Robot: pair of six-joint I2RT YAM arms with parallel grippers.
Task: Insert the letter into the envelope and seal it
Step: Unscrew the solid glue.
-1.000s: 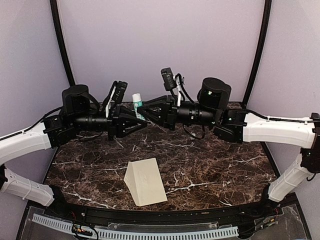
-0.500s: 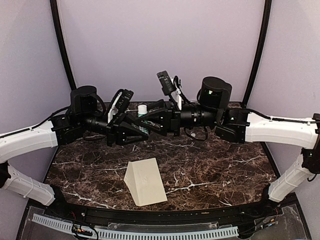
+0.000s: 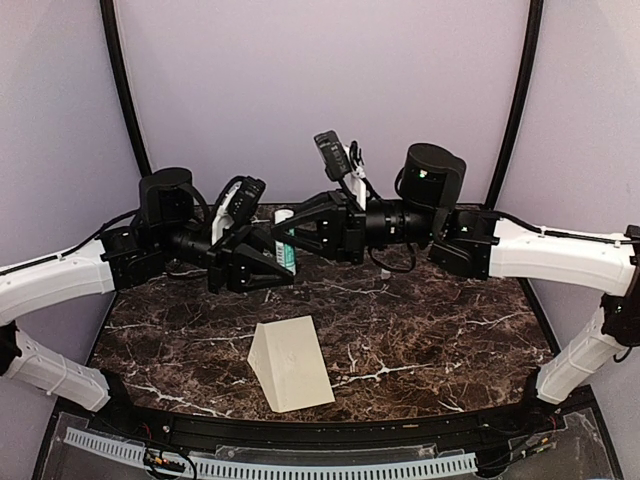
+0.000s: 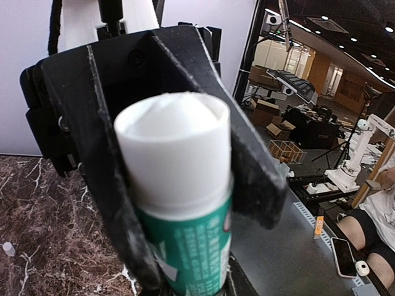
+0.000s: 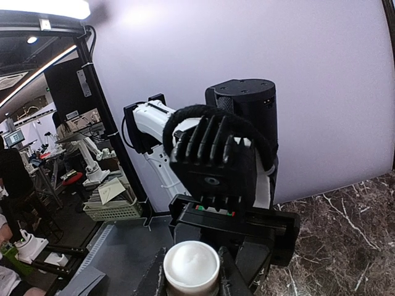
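Gripping green-white glue stick (image 3: pixel 284 243) mid-air: left gripper (image 3: pixel 286 264) clenched on body, right gripper (image 3: pixel 291 224) clamped around cap (image 5: pixel 191 266). Envelope (image 3: pixel 292 362) on table (image 3: pixel 450 320), 6 o'clock below.

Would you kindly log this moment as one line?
left gripper: holds glue stick | right gripper: grips its cap | envelope: on table

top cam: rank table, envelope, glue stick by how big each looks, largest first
1. table, fills most of the lower view
2. envelope
3. glue stick, only partly showing, but clearly the smallest
No close calls here.
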